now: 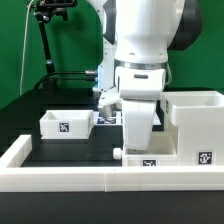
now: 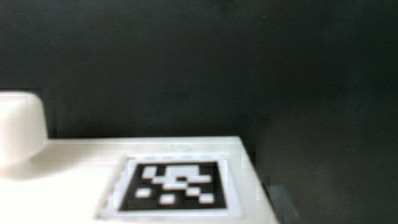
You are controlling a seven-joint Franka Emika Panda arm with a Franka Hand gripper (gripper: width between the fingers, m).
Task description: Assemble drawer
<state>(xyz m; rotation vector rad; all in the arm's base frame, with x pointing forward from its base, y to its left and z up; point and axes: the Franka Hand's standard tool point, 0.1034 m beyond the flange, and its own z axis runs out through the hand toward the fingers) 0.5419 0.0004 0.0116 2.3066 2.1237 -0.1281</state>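
Arm (image 1: 140, 40) stood mid-scene over the black table (image 1: 60, 150), wrist pointed down. Gripper (image 1: 137, 146) was masked by the arm's own white housing in the exterior view, and no fingers could be made out in the wrist view, so I could not tell whether they were apart or together. Drawer lay in separate pieces. Tall box (image 1: 195, 120) stood upright at the exterior view's right, open at the top, tag low on its front face, just beside the arm. Small tray (image 1: 66, 124) sat on the table at the exterior view's left, open side up, tag facing the camera, well apart from the box. A tagged white part (image 1: 143, 158) lay directly beneath the wrist, against the low white wall (image 1: 60, 175). The wrist view showed its flat white surface (image 2: 71, 170) with one tag (image 2: 173, 185) and a rounded white stub (image 2: 18, 130) beside it, blurred, with table beyond. A black stand (image 1: 45, 40) rose at the far left.
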